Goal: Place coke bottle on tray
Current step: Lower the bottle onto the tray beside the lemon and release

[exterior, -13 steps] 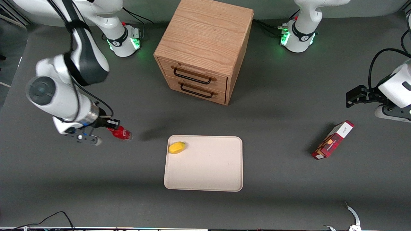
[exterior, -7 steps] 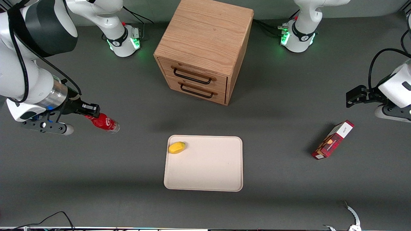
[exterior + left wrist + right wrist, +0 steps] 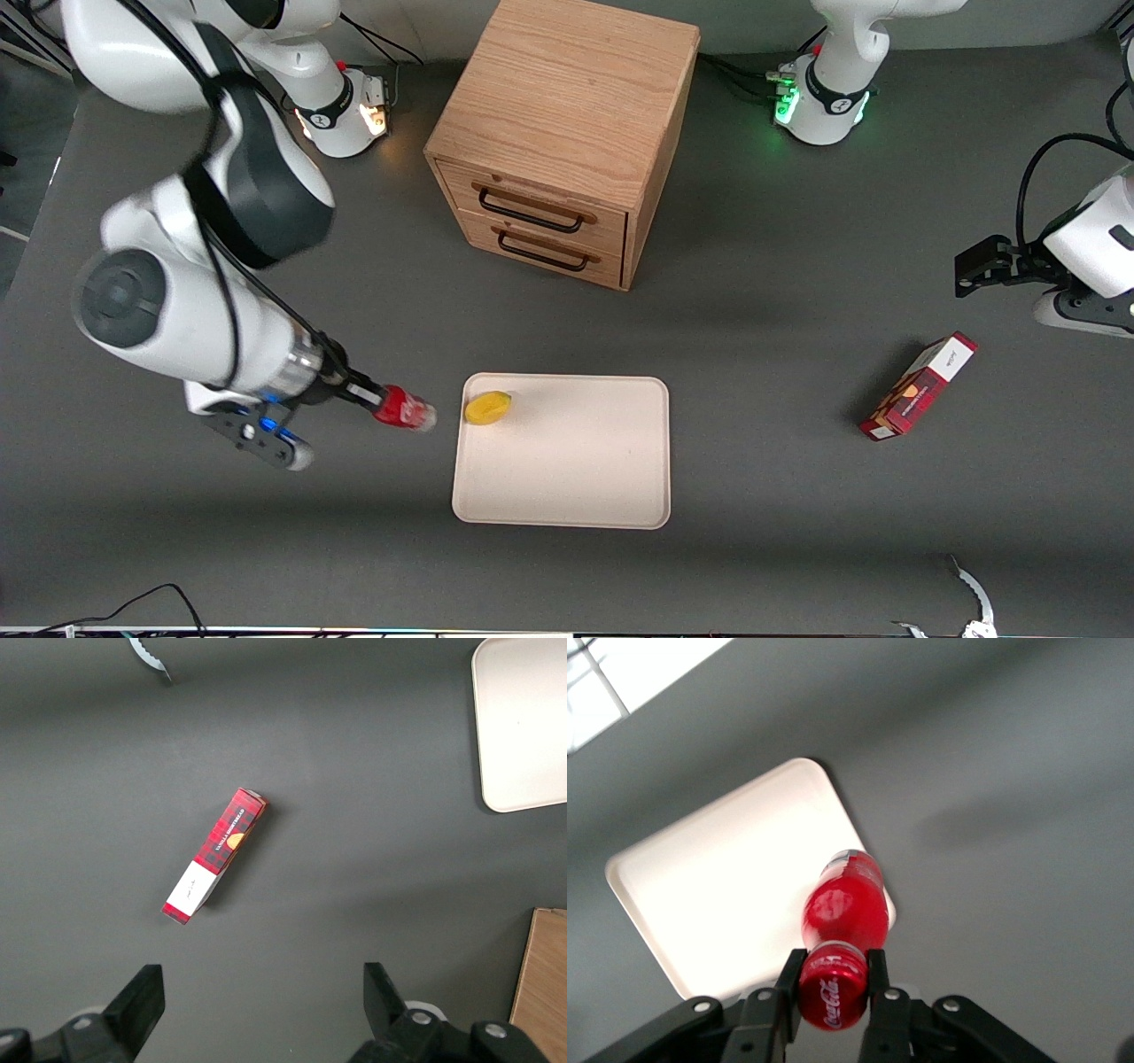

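Carried nearer the tray [image 3: 567,461], coke bottle [image 3: 403,412] sits clamped between fingers [image 3: 877,979].

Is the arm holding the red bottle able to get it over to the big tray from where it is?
Probably yes. The gripper, shut on the coke bottle, hangs just beside the tray, with only bare table between. The yellow fruit fills one corner; the rest is free.

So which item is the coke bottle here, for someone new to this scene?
Start at the flat cream-beige rectangular tray. Beside its yellow-fruit corner, the working arm's gripper is shut on the small red plastic coke bottle. Unlike the red-and-white carton box, it is rounded and red-capped.
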